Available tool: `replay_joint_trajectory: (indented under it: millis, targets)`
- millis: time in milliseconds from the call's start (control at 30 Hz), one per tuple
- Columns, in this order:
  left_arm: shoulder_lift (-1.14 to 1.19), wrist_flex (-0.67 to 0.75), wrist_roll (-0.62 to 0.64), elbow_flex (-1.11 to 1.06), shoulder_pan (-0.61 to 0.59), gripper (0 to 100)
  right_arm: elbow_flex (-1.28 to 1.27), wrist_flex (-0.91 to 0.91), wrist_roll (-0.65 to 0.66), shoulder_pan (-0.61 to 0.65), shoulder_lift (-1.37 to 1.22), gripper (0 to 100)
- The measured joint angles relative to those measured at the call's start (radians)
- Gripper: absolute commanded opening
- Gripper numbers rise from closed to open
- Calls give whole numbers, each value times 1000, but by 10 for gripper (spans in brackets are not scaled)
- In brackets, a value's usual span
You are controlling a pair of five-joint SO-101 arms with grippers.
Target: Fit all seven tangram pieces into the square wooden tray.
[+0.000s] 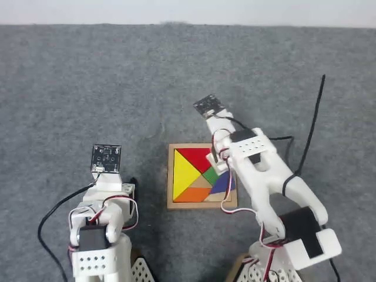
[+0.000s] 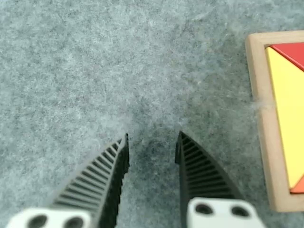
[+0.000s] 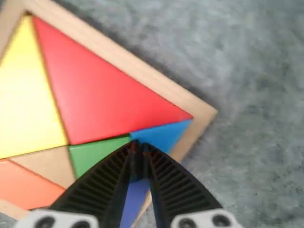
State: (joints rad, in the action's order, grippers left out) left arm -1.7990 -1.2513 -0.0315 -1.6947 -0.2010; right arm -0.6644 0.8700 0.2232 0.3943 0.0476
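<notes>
The square wooden tray [image 1: 171,176] lies on the grey mat [image 1: 88,76]. It contains the red piece [image 1: 194,157], yellow piece [image 1: 183,173], green piece [image 3: 92,154], orange piece [image 1: 191,194] and blue piece [image 3: 161,135]. The right gripper [image 3: 137,145] is over the green-blue junction inside the tray, fingers almost closed, with nothing visibly gripped. The left gripper [image 2: 152,140] is above the mat beside the tray, jaws apart and empty.

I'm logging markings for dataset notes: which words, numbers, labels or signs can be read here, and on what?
None can be read.
The tangram pieces and the wooden tray show no print.
The camera boards on the wrists may bear tiny marks, too small to read.
</notes>
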Motion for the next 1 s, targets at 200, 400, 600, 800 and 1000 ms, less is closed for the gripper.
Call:
replay_joint_trajectory:
  millis: [200, 400, 600, 800, 1000]
  targets:
    - [0, 0, 0, 0, 0, 150, -2, 2, 0, -12, 14, 6]
    - [0, 0, 0, 0, 0, 150, -71, 12, 2, -12, 124, 6]
    - [0, 0, 0, 0, 0, 150, -146, 14, 2, -12, 153, 6]
    - [0, 0, 0, 0, 0, 150, -166, 14, 2, -12, 161, 6]
    - [0, 0, 0, 0, 0, 150, -166, 15, 2, -12, 170, 6]
